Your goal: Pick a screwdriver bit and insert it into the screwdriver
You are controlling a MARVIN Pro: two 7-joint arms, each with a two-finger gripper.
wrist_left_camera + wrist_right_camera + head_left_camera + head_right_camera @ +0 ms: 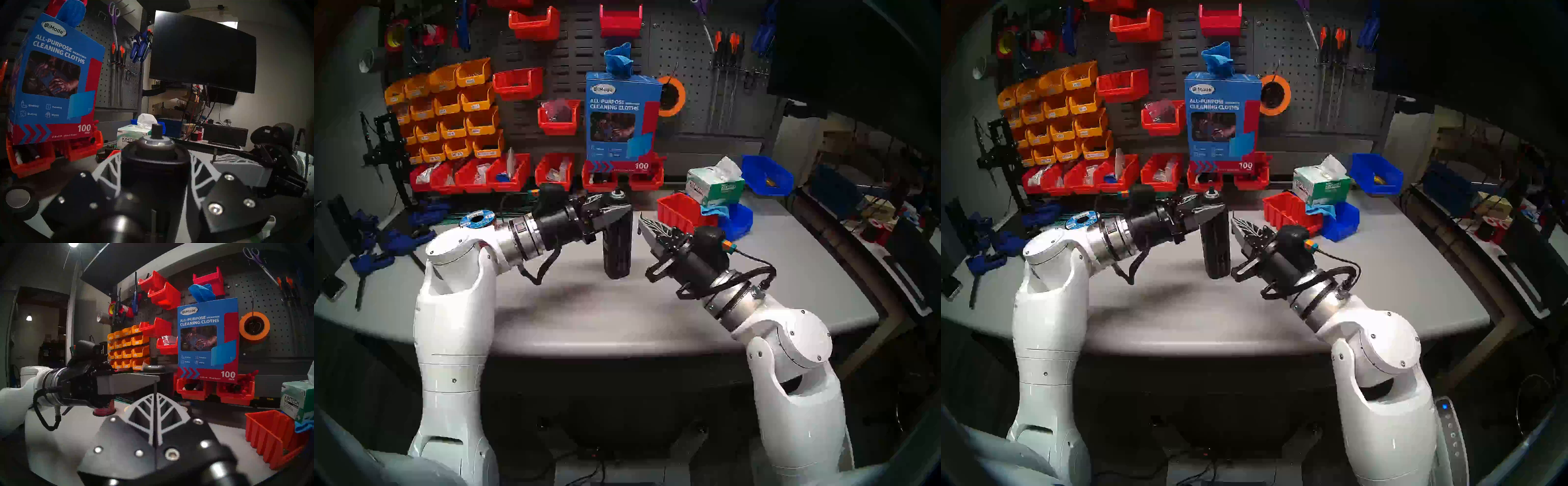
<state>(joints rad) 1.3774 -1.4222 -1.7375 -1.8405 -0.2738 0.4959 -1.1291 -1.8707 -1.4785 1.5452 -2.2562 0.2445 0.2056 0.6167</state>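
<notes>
Behind screwdriver [617, 237]: red bins [622, 176], cleaning-cloth box [621, 118].

Two glossy white arms [453, 305], silver wrist rings, black housings — looped black cables, grey lattice-ribbed jaws.

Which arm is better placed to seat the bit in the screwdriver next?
Right. The right gripper is shut on the screwdriver bit, close beside the screwdriver; the left gripper is busy clamping that upright.
</notes>
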